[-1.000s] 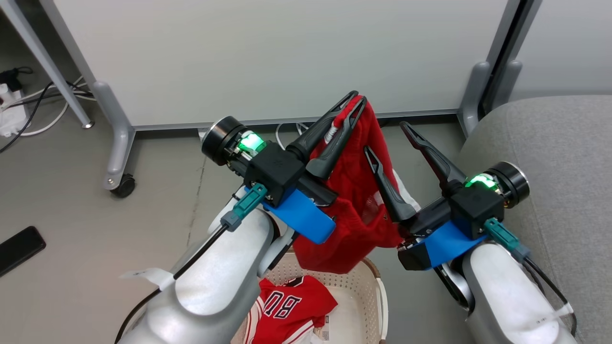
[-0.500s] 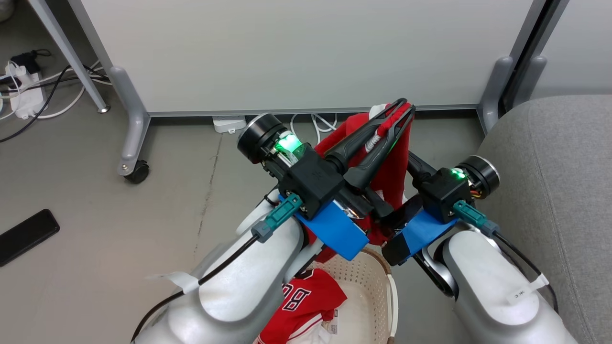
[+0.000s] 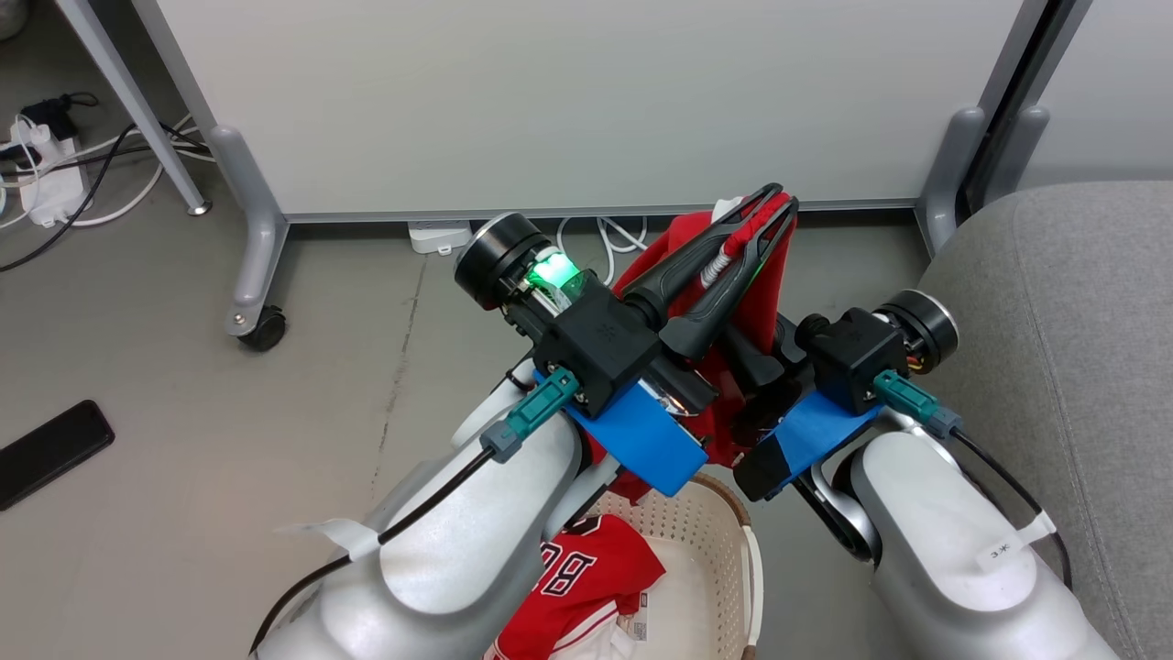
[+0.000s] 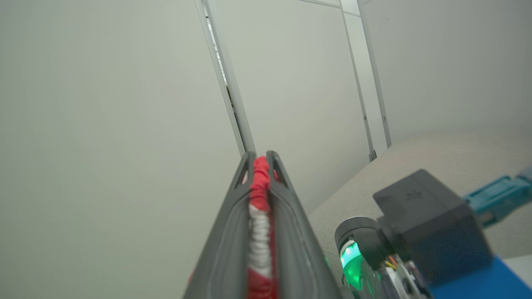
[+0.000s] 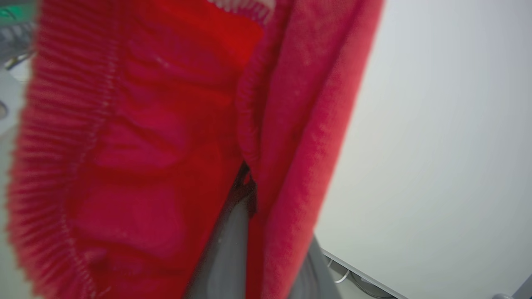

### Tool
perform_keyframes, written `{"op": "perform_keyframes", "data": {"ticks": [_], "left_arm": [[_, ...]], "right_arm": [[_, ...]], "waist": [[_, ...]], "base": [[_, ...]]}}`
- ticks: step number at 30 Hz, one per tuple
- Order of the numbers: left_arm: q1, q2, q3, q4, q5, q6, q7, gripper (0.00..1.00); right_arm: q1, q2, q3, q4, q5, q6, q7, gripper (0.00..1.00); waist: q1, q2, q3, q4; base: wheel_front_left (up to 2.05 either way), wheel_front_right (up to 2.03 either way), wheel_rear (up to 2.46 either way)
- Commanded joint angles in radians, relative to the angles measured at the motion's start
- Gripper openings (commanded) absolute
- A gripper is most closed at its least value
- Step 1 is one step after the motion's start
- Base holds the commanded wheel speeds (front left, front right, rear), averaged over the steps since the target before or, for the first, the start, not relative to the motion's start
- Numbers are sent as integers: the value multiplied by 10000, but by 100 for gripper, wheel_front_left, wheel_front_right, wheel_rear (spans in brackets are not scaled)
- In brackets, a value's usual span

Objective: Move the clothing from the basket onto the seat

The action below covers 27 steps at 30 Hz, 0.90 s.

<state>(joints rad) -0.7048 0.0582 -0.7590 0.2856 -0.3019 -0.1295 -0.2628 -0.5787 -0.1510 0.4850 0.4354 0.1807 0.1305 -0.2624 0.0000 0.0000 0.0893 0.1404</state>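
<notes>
Left gripper [image 3: 765, 206] pinched a red garment [image 3: 761, 302] by its trim, aloft above the basket [image 3: 706, 513] — the jersey [image 3: 596, 587] lay inside. Right gripper [image 5: 249, 195] sat buried in its folds — grip unclear.

Forearms [image 3: 458, 568] silver-grey, rounded. Wrist housings [image 3: 596, 344] black, boxy; green lamp [image 3: 550, 272] lit. Blue brackets [image 3: 641, 440]. Teal connectors [image 3: 536, 412], black cables [image 3: 431, 497]. White tape tags [image 3: 1003, 550]. Left gripper [image 3: 782, 195] fingers dark grey.

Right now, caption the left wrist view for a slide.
Left gripper shut on red-and-white garment, grey seat beyond.
</notes>
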Motion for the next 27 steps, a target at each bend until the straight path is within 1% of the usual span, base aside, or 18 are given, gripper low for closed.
{"op": "perform_keyframes", "data": {"ticks": [1,15,16,17,27], "left_arm": [[-120,40,38,-3,4,-15,-31,0],[-160,70,56,18,35,-13,-31,0],[-155,66,120,6,18,-13,-31,12],[-143,64,181,-13,54,-13,-31,100],[-14,12,357,-108,247,-14,-29,100]], "right_arm": [[33,-36,-13,-36,99,5,-39,0],[12,-16,-94,-111,53,5,-39,0],[9,-10,-101,-109,63,5,-39,0],[3,-7,-105,-106,70,5,-39,0],[-60,18,-138,-47,95,5,-39,0]], "waist": [[0,0,5,-12],[0,0,77,-53],[0,0,82,-53],[0,0,85,-52],[0,0,114,-83]], "base": [[0,0,0],[0,0,0],[0,0,0],[0,0,0],[0,0,0]]}}
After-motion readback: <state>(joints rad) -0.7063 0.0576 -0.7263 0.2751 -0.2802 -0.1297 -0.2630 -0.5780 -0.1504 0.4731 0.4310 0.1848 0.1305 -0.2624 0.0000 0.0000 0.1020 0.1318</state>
